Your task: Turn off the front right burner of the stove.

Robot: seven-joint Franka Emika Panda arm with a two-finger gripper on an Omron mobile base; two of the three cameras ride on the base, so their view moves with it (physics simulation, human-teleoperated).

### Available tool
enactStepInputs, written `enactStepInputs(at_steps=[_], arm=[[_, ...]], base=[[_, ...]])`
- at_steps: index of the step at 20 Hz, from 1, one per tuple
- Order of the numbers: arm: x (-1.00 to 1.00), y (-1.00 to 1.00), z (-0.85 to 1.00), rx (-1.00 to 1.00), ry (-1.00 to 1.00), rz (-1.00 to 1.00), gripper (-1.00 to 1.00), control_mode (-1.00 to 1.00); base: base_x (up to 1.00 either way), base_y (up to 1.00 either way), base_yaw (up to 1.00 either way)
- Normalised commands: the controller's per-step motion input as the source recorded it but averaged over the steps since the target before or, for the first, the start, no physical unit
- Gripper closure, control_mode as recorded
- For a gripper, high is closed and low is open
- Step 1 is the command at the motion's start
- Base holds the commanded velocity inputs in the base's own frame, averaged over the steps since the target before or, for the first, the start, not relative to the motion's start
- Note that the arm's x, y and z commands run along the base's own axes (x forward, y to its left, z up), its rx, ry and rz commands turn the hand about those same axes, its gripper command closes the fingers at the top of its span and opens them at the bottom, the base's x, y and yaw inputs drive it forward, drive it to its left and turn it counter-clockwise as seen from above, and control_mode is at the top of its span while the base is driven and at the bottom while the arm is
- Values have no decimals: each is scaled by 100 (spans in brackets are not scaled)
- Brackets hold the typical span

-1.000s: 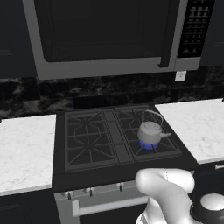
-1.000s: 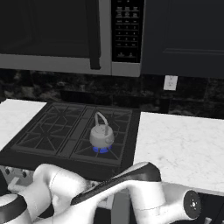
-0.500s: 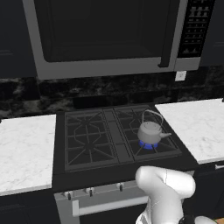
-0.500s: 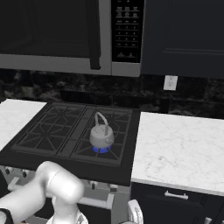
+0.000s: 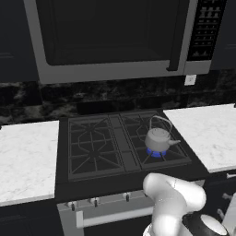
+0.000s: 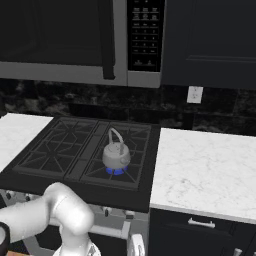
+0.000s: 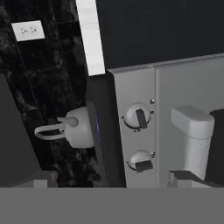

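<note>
The stove [image 5: 122,148] is a black cooktop with a silver front panel [image 7: 141,87]. A blue flame [image 5: 156,153] burns at the front right burner [image 5: 177,155], under a small grey kettle [image 5: 159,138]. From the right base view the kettle [image 6: 116,155] sits on the same burner [image 6: 134,173]. The hand view is rolled sideways. It faces the panel's right end, with two round knobs [image 7: 137,116] [image 7: 141,160] close ahead. My gripper [image 7: 112,180] is open, its fingertips [image 7: 38,177] low and wide apart, touching nothing. The arm [image 5: 175,198] bends down before the stove.
The oven's bar handle [image 7: 192,135] runs beside the knobs. White marble counters [image 5: 27,156] [image 6: 205,170] flank the stove. A large microwave [image 5: 110,41] hangs above it. A wall outlet [image 6: 194,94] sits on the dark backsplash. Dark cabinet drawers [image 6: 200,230] are below the right counter.
My arm has folded down in front of the stove, and the forearm that crossed the right base view a second ago is gone. Kettle, flame and cameras are unchanged.
</note>
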Motion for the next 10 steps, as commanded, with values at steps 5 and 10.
enactStepInputs(at_steps=[5, 10], arm=[[52, 22, -10, 0, -7, -9, -100, -100], [30, 11, -18, 0, -12, -3, -100, -100]], base=[[0, 0, 0], [0, 0, 0]])
